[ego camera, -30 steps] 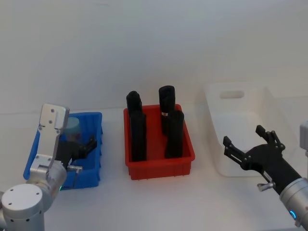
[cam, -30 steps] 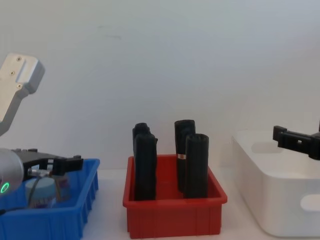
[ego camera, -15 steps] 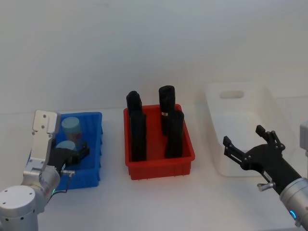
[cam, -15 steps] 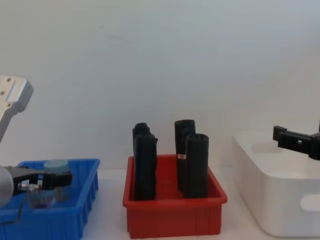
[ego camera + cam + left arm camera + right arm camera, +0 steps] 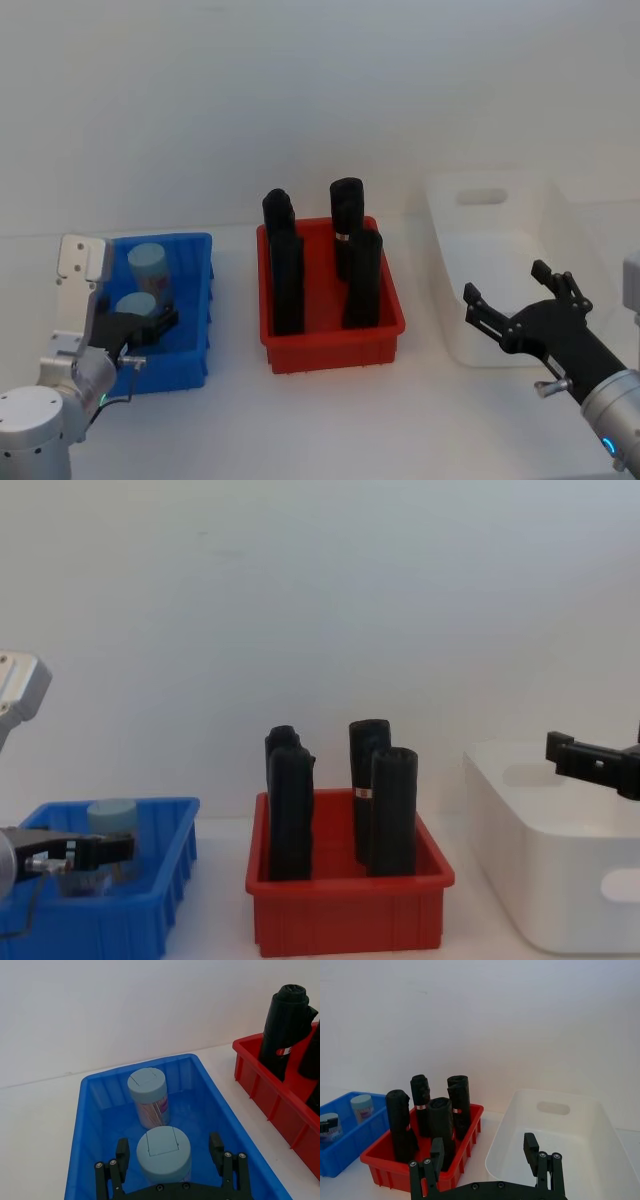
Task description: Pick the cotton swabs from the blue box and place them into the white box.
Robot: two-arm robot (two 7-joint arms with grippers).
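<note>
Blue box (image 5: 175, 372) near the tabletop's left edge, ribbed plastic, holding 2 jars of cotton swabs (image 5: 148, 262), both upright and a little apart. Far jar (image 5: 148, 1091) toward the box's far end, near jar (image 5: 163, 1152) toward its near end. Clear walls and pale blue-green flip lids on both. Pale sticks and a label visible through the far jar's side.

Left gripper (image 5: 169, 1142) down inside the box, fingers (image 5: 122, 1152) spread wide on either side of the near jar. Gap visible on each side, so nothing gripped.

Red bin (image 5: 330, 352) mid-table with 4 black rolls (image 5: 346, 215) standing in it, no part of the job.

White box (image 5: 530, 205) toward the tabletop's right edge, glossy, bare inside. Right gripper (image 5: 503, 290) by that box's near edge, spread open, empty, idle.

Judged progress: 0 of 2 jars delivered, first grasp lined up but not yet closed. Left to do: close on the near jar, lift, carry past the red bin, release in the white box, then the same for the far jar.
</note>
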